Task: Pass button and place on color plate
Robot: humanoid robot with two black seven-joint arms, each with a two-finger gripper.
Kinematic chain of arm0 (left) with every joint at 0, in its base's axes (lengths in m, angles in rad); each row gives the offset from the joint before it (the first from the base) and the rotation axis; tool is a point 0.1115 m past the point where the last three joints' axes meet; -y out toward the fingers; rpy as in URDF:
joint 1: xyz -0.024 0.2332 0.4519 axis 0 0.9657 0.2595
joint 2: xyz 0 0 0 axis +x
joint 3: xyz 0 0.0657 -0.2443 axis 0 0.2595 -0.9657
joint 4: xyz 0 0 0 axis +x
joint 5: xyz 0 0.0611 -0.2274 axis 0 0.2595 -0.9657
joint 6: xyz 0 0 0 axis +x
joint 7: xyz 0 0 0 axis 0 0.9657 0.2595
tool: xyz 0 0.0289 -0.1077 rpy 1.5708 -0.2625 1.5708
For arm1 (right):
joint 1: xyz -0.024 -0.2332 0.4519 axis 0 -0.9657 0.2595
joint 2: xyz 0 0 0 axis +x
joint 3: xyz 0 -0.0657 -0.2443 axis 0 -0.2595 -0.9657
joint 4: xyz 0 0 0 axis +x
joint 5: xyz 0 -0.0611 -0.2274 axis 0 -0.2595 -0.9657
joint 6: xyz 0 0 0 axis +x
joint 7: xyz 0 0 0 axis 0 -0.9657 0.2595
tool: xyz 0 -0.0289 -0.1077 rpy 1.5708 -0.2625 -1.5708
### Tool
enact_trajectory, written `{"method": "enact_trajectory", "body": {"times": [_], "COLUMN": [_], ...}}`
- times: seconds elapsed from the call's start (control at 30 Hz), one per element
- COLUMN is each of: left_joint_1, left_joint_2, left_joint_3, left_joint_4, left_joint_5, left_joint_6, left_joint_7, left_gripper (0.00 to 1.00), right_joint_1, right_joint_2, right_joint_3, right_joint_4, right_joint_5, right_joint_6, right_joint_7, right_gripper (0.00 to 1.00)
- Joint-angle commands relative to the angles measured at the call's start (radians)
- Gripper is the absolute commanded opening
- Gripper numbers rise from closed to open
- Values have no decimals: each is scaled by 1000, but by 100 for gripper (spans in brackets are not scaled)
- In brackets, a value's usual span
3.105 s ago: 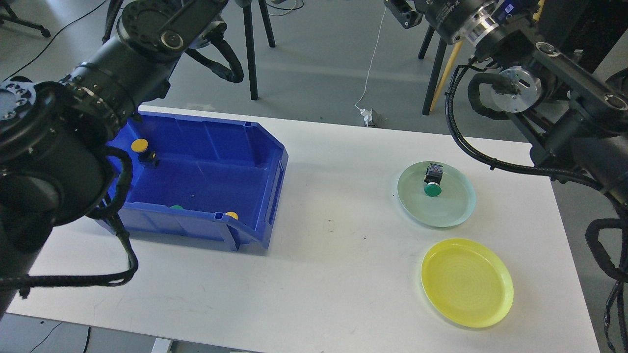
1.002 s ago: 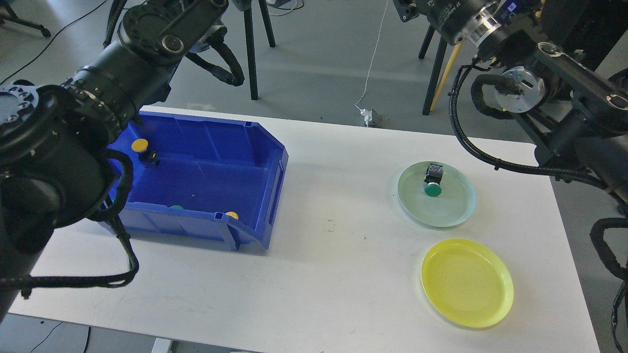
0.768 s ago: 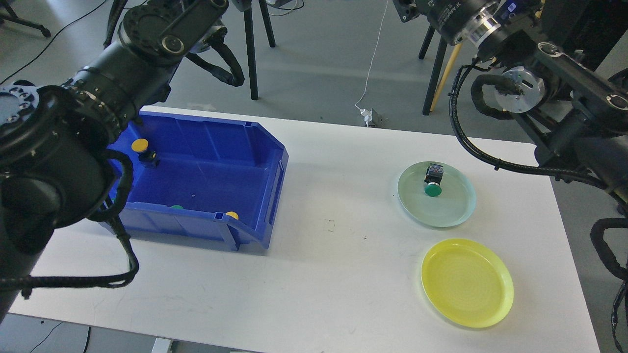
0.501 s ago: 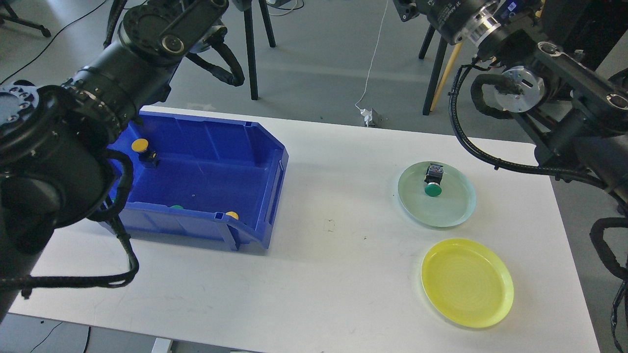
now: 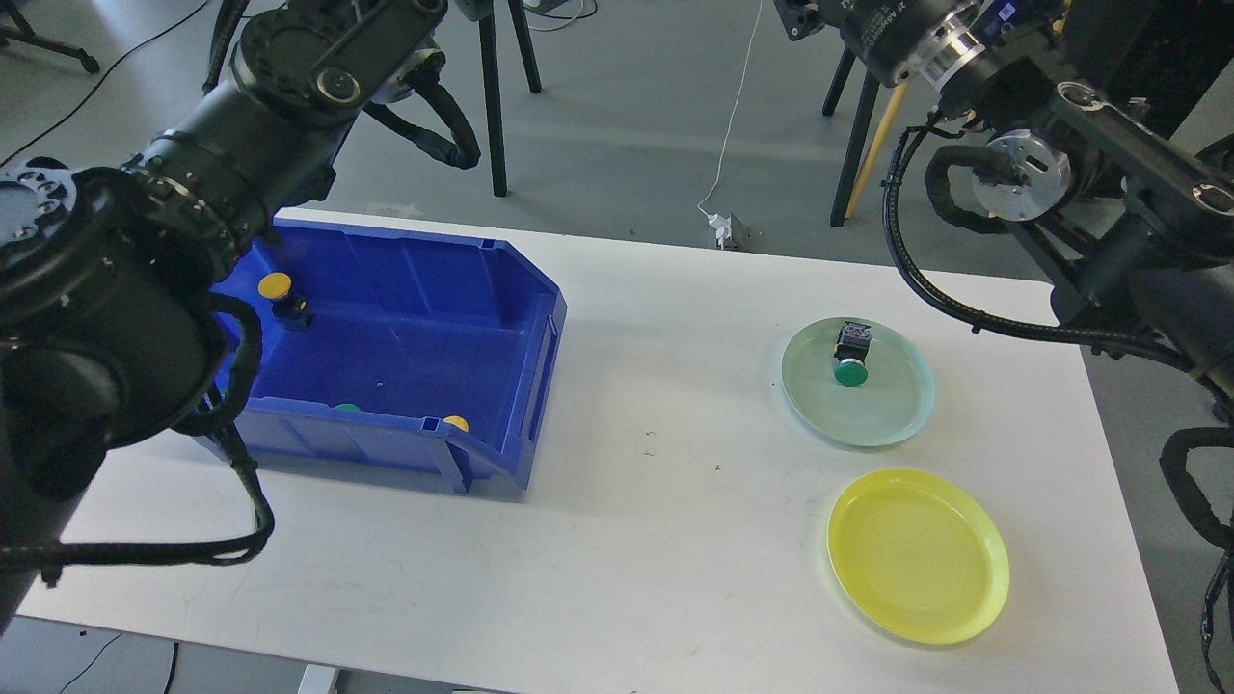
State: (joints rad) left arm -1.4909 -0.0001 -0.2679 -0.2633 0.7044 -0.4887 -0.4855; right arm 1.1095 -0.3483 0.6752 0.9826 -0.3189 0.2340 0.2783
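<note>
A green button (image 5: pixel 850 359) with a black body lies on the pale green plate (image 5: pixel 897 410) at the right of the table. The yellow plate (image 5: pixel 919 555) in front of it holds nothing. In the blue bin (image 5: pixel 405 328) at the left, a yellow button (image 5: pixel 281 293) stands at the far left corner. A second yellow button (image 5: pixel 456 423) and a green one (image 5: pixel 346 408) peek over the bin's front wall. Both arms rise out of the top of the view, so neither gripper shows.
The white table (image 5: pixel 656 501) ends close to the plates on the right. Chair and tripod legs (image 5: pixel 496 106) stand on the floor behind it, with a white cable (image 5: pixel 728 135) and plug. My thick left arm (image 5: pixel 106 308) covers the bin's left end.
The right arm has shifted slightly up and to the right since the oldest frame. Buttons, plates and bin have not moved.
</note>
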Motion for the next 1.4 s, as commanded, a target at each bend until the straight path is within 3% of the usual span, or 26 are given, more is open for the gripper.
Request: {"method": "enact_trajectory", "body": {"times": [0.0, 0.53, 0.77, 1.0, 1.17, 1.37], "left_joint_1": [0, -2, -2, 0, -3, -15], "left_joint_2": [0, 0, 0, 0, 64, 68], "left_joint_3": [1, 19, 55, 44, 12, -54], "left_joint_4": [-2, -10, -14, -4, -5, -5], "left_joint_5": [3, 12, 12, 41, 30, 30], "left_joint_6": [0, 0, 0, 0, 0, 0], "left_joint_7": [-3, -3, -3, -3, -3, -3], "left_gripper": [99, 100, 100, 100, 100, 100], "right_joint_1": [0, 0, -2, -54, -189, -462], "right_joint_2": [0, -14, -106, -331, -569, -820], "right_joint_3": [0, 0, -5, -173, -304, -325], "right_joint_4": [-1, -2, -4, 79, 305, 585], "right_joint_5": [0, 0, 0, 3, 3, 0], "right_joint_6": [-1, -1, 1, 40, 77, 84], "right_joint_7": [-4, -4, -10, -36, -34, -22], "right_gripper": [20, 20, 20, 21, 22, 22]}}
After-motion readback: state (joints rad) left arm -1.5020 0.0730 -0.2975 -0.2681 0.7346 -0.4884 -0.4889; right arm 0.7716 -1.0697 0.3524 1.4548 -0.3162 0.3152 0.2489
